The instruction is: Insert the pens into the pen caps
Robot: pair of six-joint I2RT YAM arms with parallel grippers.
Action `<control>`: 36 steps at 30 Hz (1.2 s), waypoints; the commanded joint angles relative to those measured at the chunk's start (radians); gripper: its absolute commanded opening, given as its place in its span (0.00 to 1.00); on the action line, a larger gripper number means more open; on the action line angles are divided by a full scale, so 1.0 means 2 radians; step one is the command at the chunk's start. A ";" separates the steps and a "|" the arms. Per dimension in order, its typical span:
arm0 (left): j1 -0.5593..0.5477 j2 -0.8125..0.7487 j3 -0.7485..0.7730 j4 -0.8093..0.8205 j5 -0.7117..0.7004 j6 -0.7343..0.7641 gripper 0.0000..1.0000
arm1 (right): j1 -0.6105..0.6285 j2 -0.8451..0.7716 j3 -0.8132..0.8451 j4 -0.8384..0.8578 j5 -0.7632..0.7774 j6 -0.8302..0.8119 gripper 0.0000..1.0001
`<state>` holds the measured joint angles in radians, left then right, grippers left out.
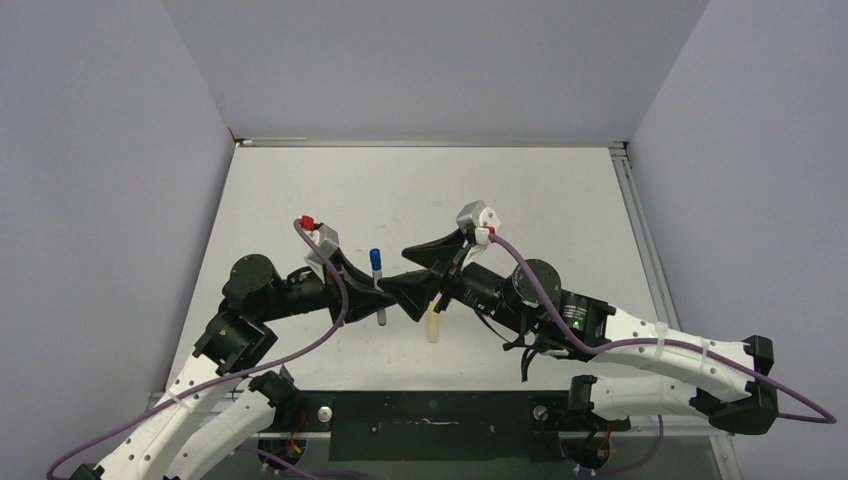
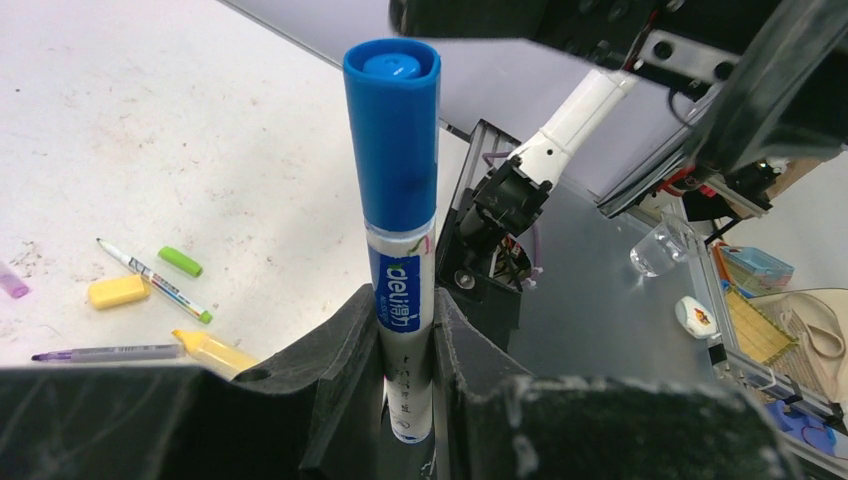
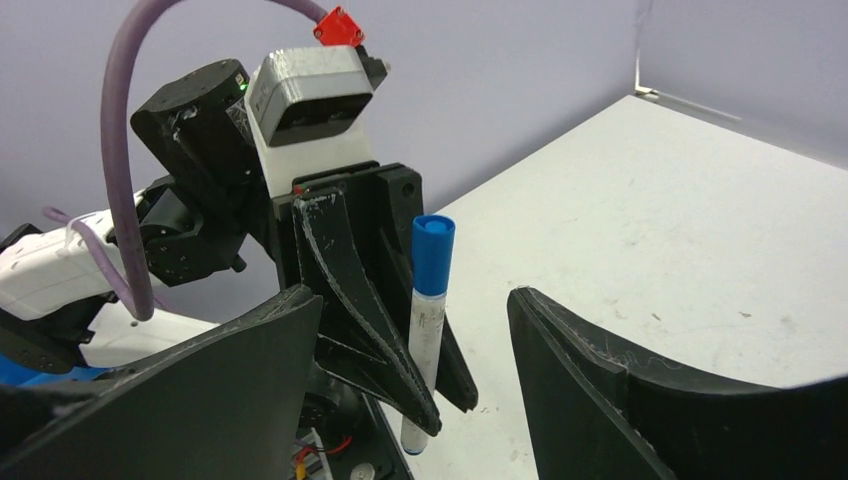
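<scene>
Blue-capped pen (image 2: 402,275) upright in left gripper (image 2: 405,330), apparently pinched low

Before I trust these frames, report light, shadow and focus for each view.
Top external: soft even light, no glare, only faint shadows on the table. Left wrist: the blue-capped pen is sharp; the left gripper clamping it is dark, with little detail. Right wrist: the pen is crisp; the right gripper has soft-edged, nearly black fingers.

White-grey pen (image 2: 404,280): upright, blue cap (image 2: 392,140) on, clamped in left gripper (image 2: 408,350).
Yellow marker (image 2: 215,350), purple pen (image 2: 105,353), green-tipped pen (image 2: 155,281): uncapped, lying flat.
Yellow cap (image 2: 118,291), green cap (image 2: 180,261): loose, flanking the green-tipped pen.
</scene>
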<state>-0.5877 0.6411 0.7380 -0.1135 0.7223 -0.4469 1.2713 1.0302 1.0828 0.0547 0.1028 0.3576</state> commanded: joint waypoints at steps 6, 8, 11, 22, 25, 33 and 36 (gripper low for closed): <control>0.002 -0.008 0.015 -0.029 -0.007 0.039 0.00 | 0.003 0.050 0.102 -0.075 0.047 -0.017 0.65; 0.002 -0.012 0.013 -0.034 -0.013 0.042 0.00 | 0.002 0.062 0.115 -0.082 0.049 -0.010 0.62; 0.002 -0.018 0.009 -0.040 -0.016 0.045 0.00 | 0.002 0.079 0.131 -0.087 0.042 -0.001 0.58; 0.002 -0.026 0.006 -0.054 -0.024 0.052 0.00 | 0.002 0.116 0.152 -0.096 0.021 0.014 0.43; 0.002 -0.026 0.007 -0.055 -0.023 0.053 0.00 | 0.001 0.119 0.152 -0.096 0.016 0.017 0.40; 0.002 -0.021 0.011 -0.056 -0.024 0.053 0.00 | 0.001 0.128 0.152 -0.100 0.007 0.020 0.36; 0.002 -0.019 0.013 -0.055 -0.024 0.053 0.00 | 0.002 0.130 0.153 -0.104 0.003 0.022 0.34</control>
<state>-0.5877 0.5972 0.7376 -0.2371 0.6834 -0.3550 1.2713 1.2823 1.3449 -0.1623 0.1329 0.3870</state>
